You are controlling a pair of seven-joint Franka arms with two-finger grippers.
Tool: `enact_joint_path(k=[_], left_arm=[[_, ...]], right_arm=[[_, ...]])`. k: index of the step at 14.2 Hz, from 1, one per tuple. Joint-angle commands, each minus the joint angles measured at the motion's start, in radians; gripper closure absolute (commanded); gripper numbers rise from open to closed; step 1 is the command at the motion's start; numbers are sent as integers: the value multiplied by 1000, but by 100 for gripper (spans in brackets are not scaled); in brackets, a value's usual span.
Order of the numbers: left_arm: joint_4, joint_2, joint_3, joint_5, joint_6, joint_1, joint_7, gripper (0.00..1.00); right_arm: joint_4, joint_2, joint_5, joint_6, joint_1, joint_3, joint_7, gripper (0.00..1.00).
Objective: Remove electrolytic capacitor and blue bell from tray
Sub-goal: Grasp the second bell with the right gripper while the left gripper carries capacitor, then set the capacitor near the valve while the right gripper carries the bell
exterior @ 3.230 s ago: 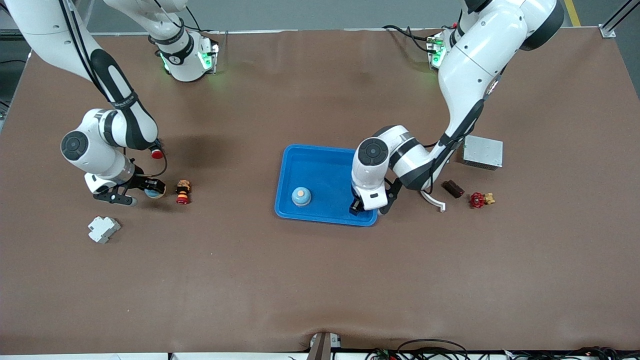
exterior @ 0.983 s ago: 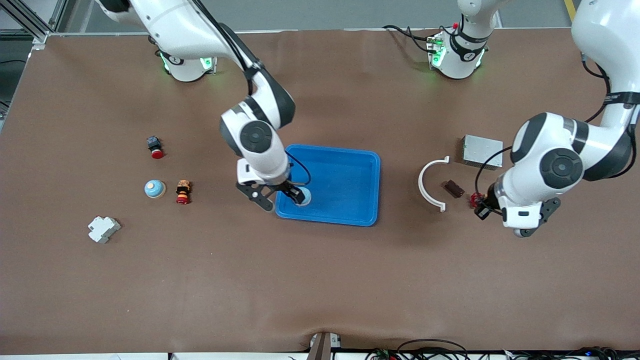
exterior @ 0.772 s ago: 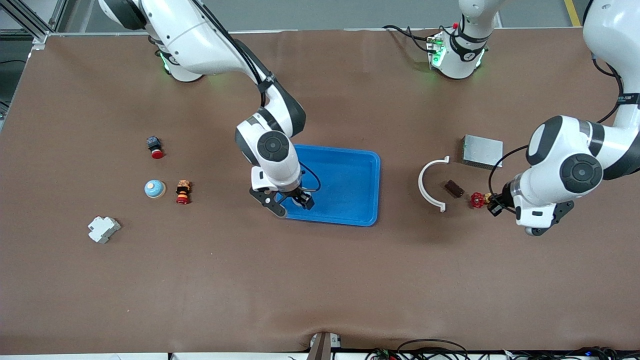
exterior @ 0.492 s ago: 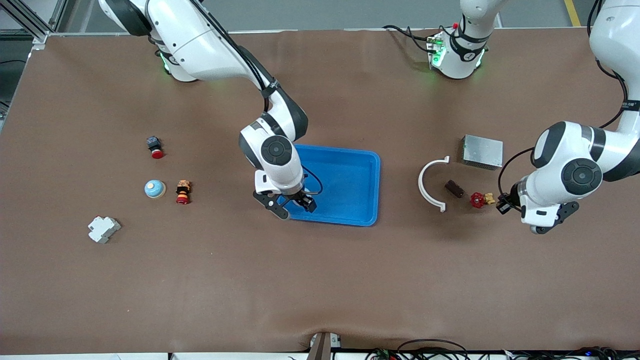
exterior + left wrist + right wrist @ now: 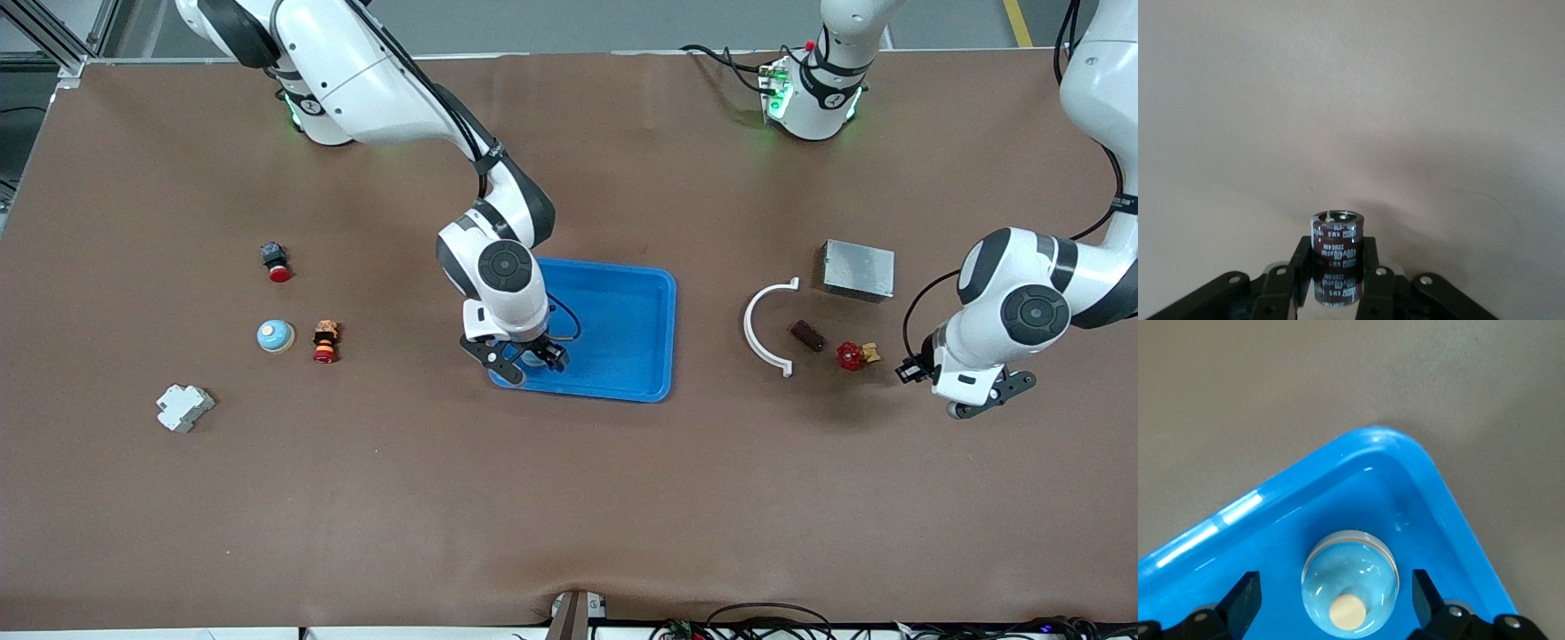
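A light blue bell [image 5: 1350, 583] with a cream button stands in a corner of the blue tray [image 5: 613, 320], the corner nearer the front camera and toward the right arm's end. My right gripper [image 5: 526, 357] is low over it, open, one finger [image 5: 1245, 595] on each side and clear of the dome. In the front view that hand hides most of the bell. My left gripper [image 5: 910, 369] hangs over bare table near the left arm's end, shut on a dark brown capacitor [image 5: 1336, 235] held level between its fingers [image 5: 1366, 257].
A second blue bell [image 5: 276, 336], a red-and-yellow button [image 5: 325, 342], a red push button [image 5: 277, 264] and a white block [image 5: 184, 407] lie toward the right arm's end. A white curved piece [image 5: 766, 327], a brown block [image 5: 807, 335], a red valve [image 5: 851, 356] and a grey box [image 5: 858, 269] lie between the tray and my left gripper.
My left gripper has carried the capacitor away from the tray, past the red valve. My right gripper has moved from the second blue bell to over the tray's corner, open around the bell there.
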Motion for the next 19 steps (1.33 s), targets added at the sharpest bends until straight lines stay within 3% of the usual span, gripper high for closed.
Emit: enact_joint_path(k=[1,4,5,9,10,13,15,19], left_arm=[[-8,35,-9,61,54,50,86,100],[-42,32,-5,64,79,73,128,100],[-63,32,-5,64,114,92,152,100],[-74,49,25,137,193,113,193,100],[-74,50,25,137,193,109,189,100],[-71,55,21,136,193,101,185,0],[-62,44,5,133,189,96,189,0],[-2,3,-121,119,72,104,199,0]], right_arm=[[19,14,-24,-3,17,-11,28,0],[19,13,-22,-3,17,-11,39,1],[19,14,-22,-3,17,-11,45,14],[19,13,-21,-3,17,-11,48,98],[19,13,-21,-3,17,-11,61,100],[22,10,-22,-7,17,-11,97,100],[26,3,-19,-21,19,-10,95,100],[55,-44,-2,-171,24,4,89,100]])
